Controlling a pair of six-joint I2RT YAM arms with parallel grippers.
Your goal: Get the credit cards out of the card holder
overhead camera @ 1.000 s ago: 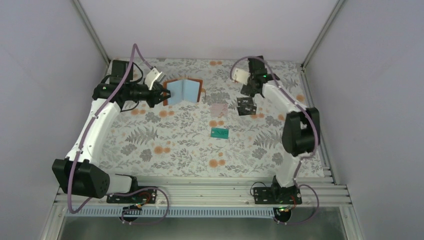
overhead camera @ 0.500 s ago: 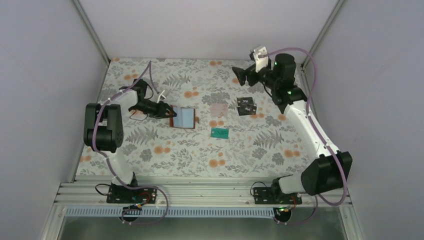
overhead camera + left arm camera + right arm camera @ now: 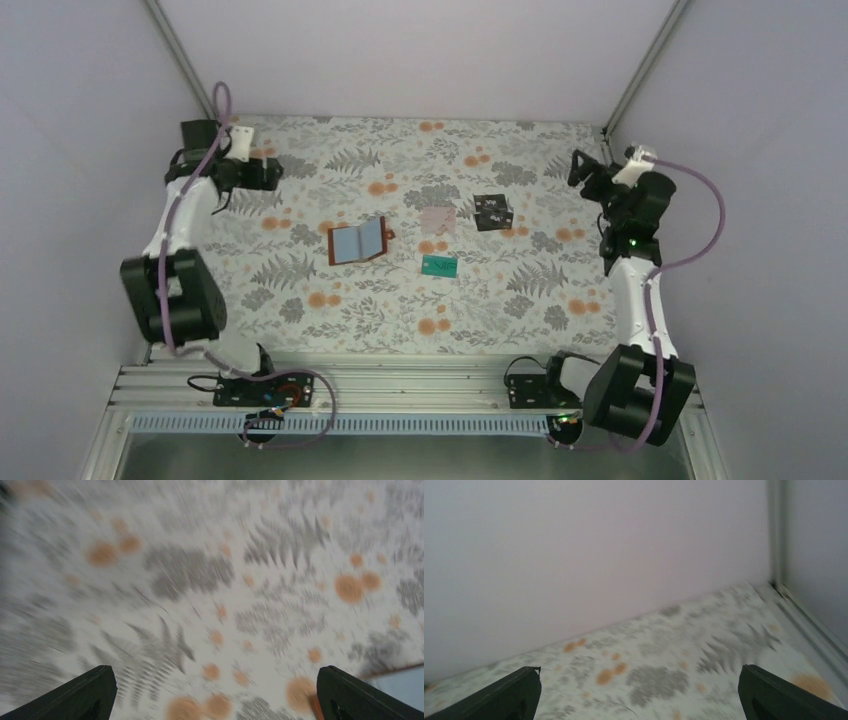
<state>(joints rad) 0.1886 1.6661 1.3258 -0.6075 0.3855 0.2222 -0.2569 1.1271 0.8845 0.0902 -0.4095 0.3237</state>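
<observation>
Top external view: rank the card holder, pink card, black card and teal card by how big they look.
1. Card holder, lying open, clearly largest.
2. Black card and pink card: near alike, not ranked.
3. Teal card looks slightly slimmer, but the margin is too small to trust.

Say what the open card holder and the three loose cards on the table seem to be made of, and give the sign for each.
The card holder is probably leather or an imitation, matte: rust-brown edge, pale blue-grey lining, creased down the middle. The pink card, black card and teal card are likely plastic: thin, flat, straight-edged. They are too small to judge their finish.
</observation>
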